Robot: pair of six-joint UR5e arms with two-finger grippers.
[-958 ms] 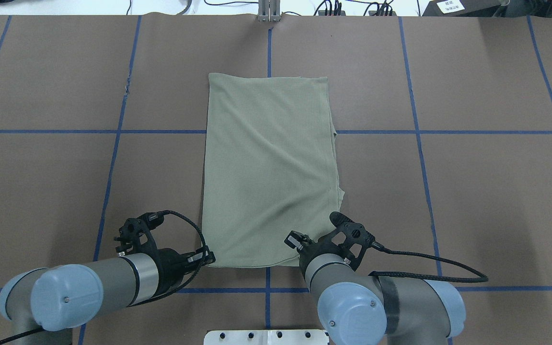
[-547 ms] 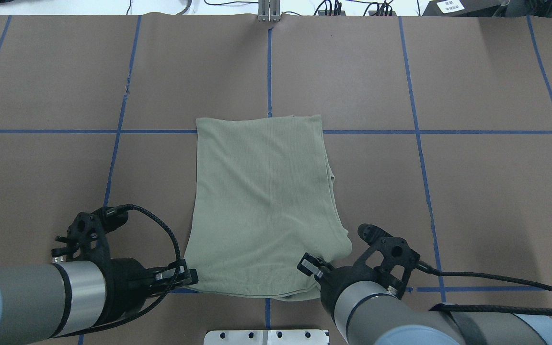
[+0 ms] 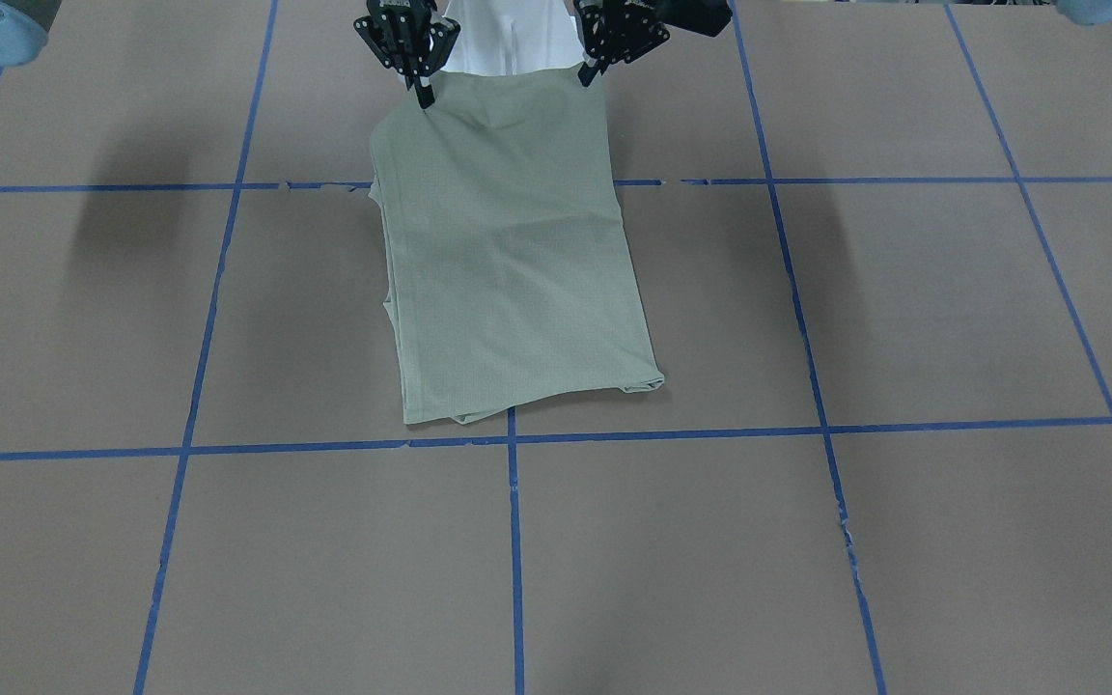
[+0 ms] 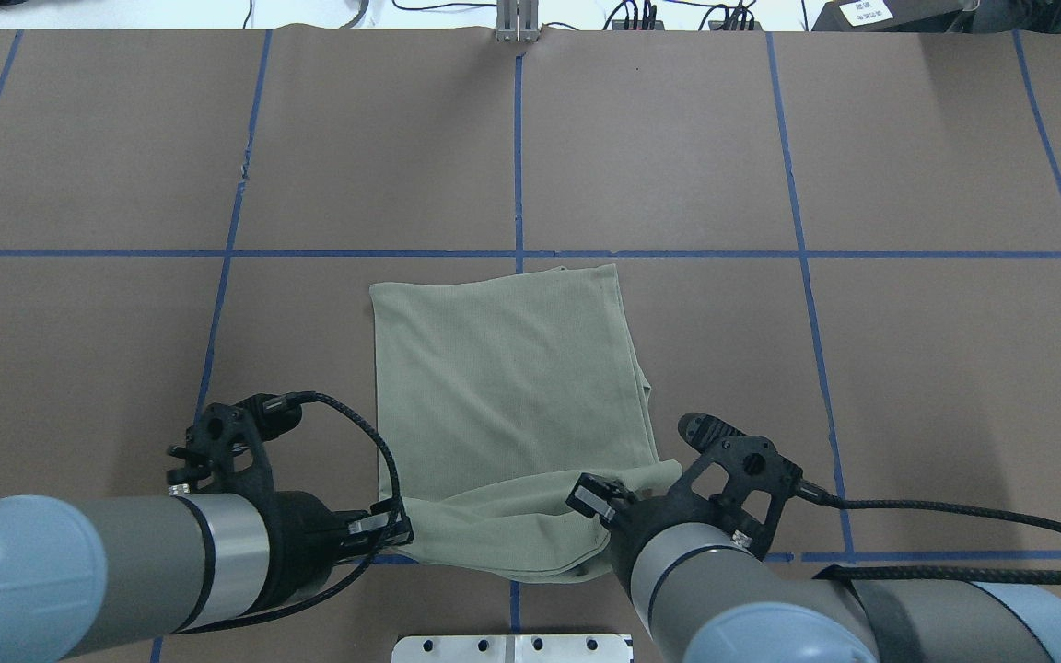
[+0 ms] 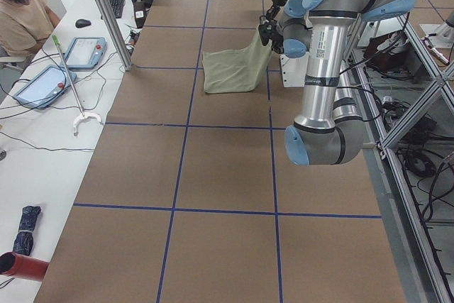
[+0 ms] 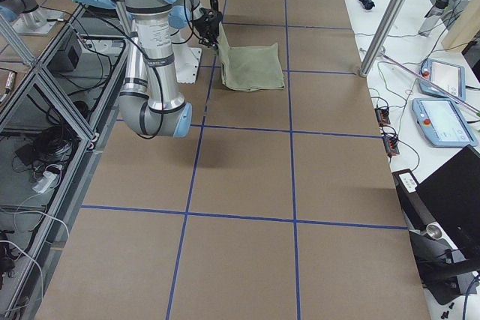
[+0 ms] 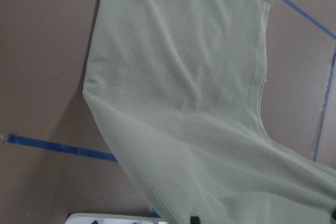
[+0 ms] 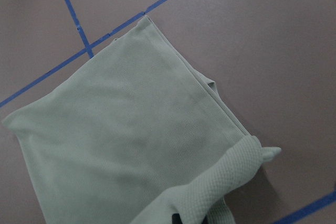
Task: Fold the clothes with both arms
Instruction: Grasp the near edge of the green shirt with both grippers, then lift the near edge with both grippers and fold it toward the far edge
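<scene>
The clothes are one sage-green shirt (image 4: 503, 368), folded into a narrow rectangle near the robot's side of the brown table. Its far half lies flat (image 3: 508, 261). The near edge is raised off the table and sags between the two arms. My left gripper (image 4: 397, 532) is shut on the near left corner, and it shows at the top of the front view (image 3: 587, 75). My right gripper (image 4: 600, 516) is shut on the near right corner (image 3: 423, 99). Both wrist views look down on the hanging fabric (image 7: 184, 77) (image 8: 121, 145). Logo, label and tag are hidden.
Blue tape lines (image 4: 518, 138) divide the brown table into squares. The white pedestal base (image 4: 512, 647) sits just behind the raised edge. A side desk with tablets (image 5: 85, 51) and a seated person (image 5: 21, 12) lies beyond the far table edge.
Both arms dragged the shirt toward the robot, so its far edge slid from well beyond the cross tape line to just nearer than it. The near edge now hangs lifted between the grippers.
</scene>
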